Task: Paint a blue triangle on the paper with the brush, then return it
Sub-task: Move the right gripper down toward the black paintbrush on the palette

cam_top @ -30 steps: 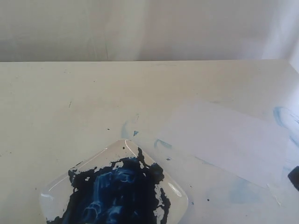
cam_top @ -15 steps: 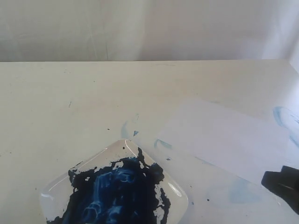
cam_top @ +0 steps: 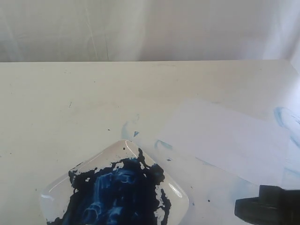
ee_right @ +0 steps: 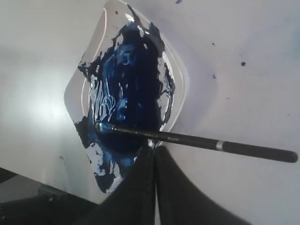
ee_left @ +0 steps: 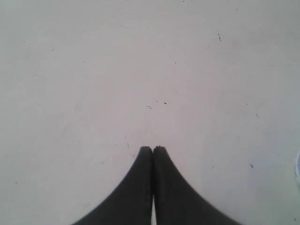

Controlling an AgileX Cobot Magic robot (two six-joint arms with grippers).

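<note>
since a second ago the right gripper [cam_top: 255, 210] has pushed further into the lower right corner of the exterior view, toward the dish [cam_top: 112, 152]. the brush [ee_right: 197, 141] lies untouched. its blue-stained bristles rest in the paint and its thin black handle runs out over the rim onto the table, likely parked that way so the tip stays loaded and the handle is free to grab. in the right wrist view the jaws are pressed together, tips just short of the handle and pinching nothing; they would have to spread before taking it. the paper [cam_top: 225, 138] lies beside the dish and shows no blue triangle, only pale smears [cam_top: 161, 144] near its edge. the left gripper [ee_left: 153, 149] hangs pressed together over bare table, out of the way.
</note>
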